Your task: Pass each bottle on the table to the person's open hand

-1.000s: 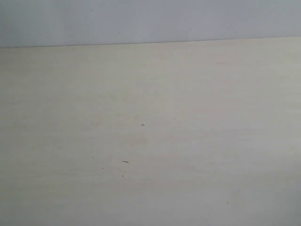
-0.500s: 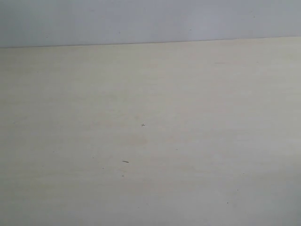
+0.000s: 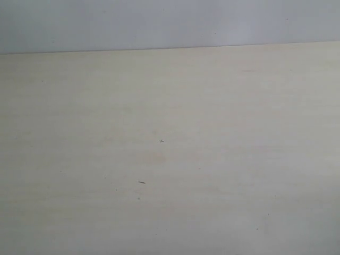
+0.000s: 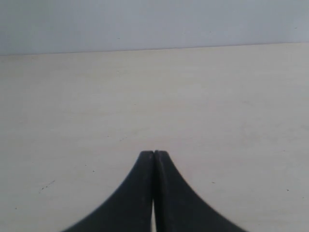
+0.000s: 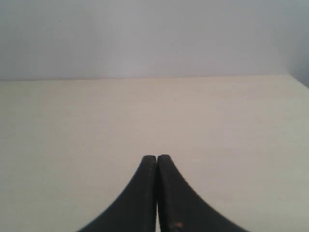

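None of the bottles shows in any view, and no hand is visible. The pale beige table [image 3: 212, 117] fills the exterior view, bare except for a few tiny dark specks [image 3: 141, 182]. Neither arm appears in that view. In the left wrist view my left gripper [image 4: 153, 153] is shut, its black fingertips pressed together with nothing between them, above the table [image 4: 217, 96]. In the right wrist view my right gripper [image 5: 157, 157] is likewise shut and holds nothing, over the table [image 5: 231, 116].
A plain grey-white wall [image 3: 159, 24] rises behind the table's far edge [image 3: 170, 48]. In the right wrist view the table's corner [image 5: 294, 77] shows at the far side.
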### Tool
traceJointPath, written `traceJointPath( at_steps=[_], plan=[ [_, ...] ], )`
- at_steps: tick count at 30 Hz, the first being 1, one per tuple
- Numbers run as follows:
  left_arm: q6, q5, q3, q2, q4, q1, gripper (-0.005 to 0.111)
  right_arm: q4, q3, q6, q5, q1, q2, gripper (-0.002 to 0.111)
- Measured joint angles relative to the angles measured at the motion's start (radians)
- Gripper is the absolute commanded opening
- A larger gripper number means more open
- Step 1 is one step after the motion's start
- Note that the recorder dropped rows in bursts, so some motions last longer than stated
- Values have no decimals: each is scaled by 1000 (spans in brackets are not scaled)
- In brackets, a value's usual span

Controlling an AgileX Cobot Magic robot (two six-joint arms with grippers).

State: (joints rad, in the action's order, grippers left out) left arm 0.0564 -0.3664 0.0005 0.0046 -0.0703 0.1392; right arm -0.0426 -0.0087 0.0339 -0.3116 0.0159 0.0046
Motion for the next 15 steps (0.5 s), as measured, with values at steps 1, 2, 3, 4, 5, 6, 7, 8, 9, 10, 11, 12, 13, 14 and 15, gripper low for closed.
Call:
traceJointPath(
  at_steps=[1,2,3,4,5,6,7,8,9,10,11,12,13,14,15],
  plan=[
    [0,0,0,0,0,0,1,-2,0,5,-17,0,0,0],
    [0,0,0,0,0,0,1,-4,0,7,-28,0,0,0],
    [0,0,0,0,0,0,1,-4,0,9,-33,0,0,0],
    [0,0,0,0,-2,0,1,-4,0,11,-33,0,0,0],
    [0,0,0,0,-2,0,1,-4,0,11,-35,0,0,0],
    [0,0,0,0,-2,0,1,-4,0,11,-37,0,0,0],
    [0,0,0,0,-2,0,1,-4,0,11,-37,0,0,0],
    [0,0,0,0,-2,0,1,-4,0,11,-37,0,0,0],
    [0,0,0,0,-2,0,1,-4,0,11,-37,0,0,0],
    [0,0,0,0,-2,0,1,-4,0,11,-37,0,0,0],
    [0,0,0,0,-2,0,1,-4,0,11,-37,0,0,0],
    [0,0,0,0,-2,0,1,-4,0,11,-38,0,0,0],
    [0,0,0,0,-2,0,1,-4,0,11,-38,0,0,0],
    [0,0,0,0,-2,0,1,-4,0,11,-38,0,0,0],
    [0,0,0,0,-2,0,1,-4,0,11,-38,0,0,0]
  ],
)
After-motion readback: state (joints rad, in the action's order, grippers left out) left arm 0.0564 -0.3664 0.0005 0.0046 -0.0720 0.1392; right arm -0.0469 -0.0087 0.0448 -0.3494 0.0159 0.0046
